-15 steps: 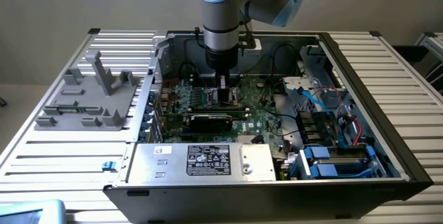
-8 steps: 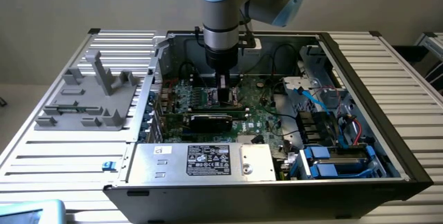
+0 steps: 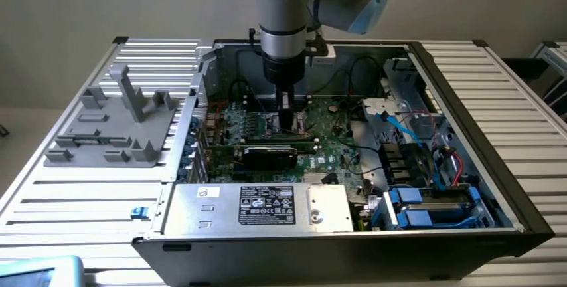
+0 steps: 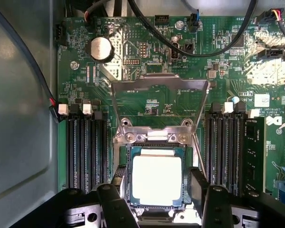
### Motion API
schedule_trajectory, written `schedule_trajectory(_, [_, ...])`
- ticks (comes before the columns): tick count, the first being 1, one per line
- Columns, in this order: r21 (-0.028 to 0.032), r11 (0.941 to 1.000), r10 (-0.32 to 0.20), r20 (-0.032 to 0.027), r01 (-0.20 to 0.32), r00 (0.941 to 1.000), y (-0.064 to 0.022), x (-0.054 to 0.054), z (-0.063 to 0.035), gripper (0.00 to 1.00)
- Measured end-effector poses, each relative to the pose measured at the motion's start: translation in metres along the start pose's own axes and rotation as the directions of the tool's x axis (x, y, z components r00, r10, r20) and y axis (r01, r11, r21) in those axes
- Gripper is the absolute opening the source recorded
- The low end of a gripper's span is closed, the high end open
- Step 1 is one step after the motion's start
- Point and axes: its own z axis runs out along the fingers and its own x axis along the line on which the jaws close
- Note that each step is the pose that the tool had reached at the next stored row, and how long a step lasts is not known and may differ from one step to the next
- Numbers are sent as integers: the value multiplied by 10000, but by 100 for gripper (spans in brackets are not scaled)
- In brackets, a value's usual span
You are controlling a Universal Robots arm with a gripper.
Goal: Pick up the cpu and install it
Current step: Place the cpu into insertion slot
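Note:
The cpu point(image 4: 156, 179), a flat square chip with a pale silver top, lies level inside the socket frame point(image 4: 154, 137) on the green motherboard. My gripper point(image 4: 156, 192) straddles it. The two black fingers point(image 4: 115, 187) stand just outside the chip's opposite edges, with a thin gap showing on each side, so the gripper is open and holds nothing. The socket's metal load plate point(image 4: 159, 85) is swung up and away from the chip. In the exterior view the gripper point(image 3: 291, 125) reaches straight down into the open computer case point(image 3: 461, 101), low over the motherboard.
Black memory slots point(image 4: 88, 147) flank the socket on both sides, and black cables point(image 4: 204, 47) loop above it. A black card point(image 3: 270, 156) lies in front of the gripper, with the labelled silver power supply point(image 3: 257, 205) nearer still. A grey fixture point(image 3: 124, 124) stands at the exterior view's left.

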Motion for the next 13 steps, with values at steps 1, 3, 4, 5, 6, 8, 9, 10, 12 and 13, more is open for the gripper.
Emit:
schedule_trajectory(1, [2,10000,-3,3,3,10000,2,0,-37,64])
schedule_trajectory(3, [1,10000,-10,1,10,10000,7,2,-127,64])
schedule_trajectory(4, [0,10000,-12,1,12,10000,10,2,-172,64])
schedule_trajectory(5, [-1,10000,-14,0,14,10000,12,3,-215,64])
schedule_trajectory(6, [0,10000,-17,1,17,10000,15,3,-261,64])
schedule_trajectory(8, [0,10000,-19,1,19,10000,19,4,-341,64])
schedule_trajectory(9, [-1,10000,-19,0,19,10000,21,5,-373,64])
schedule_trajectory(10, [-6,10000,-20,-1,20,10000,24,6,-406,64])
schedule_trajectory(12, [-13,10000,-21,1,21,10000,27,6,-463,64])
schedule_trajectory(13, [-16,10000,-21,0,21,10000,28,7,-483,64])
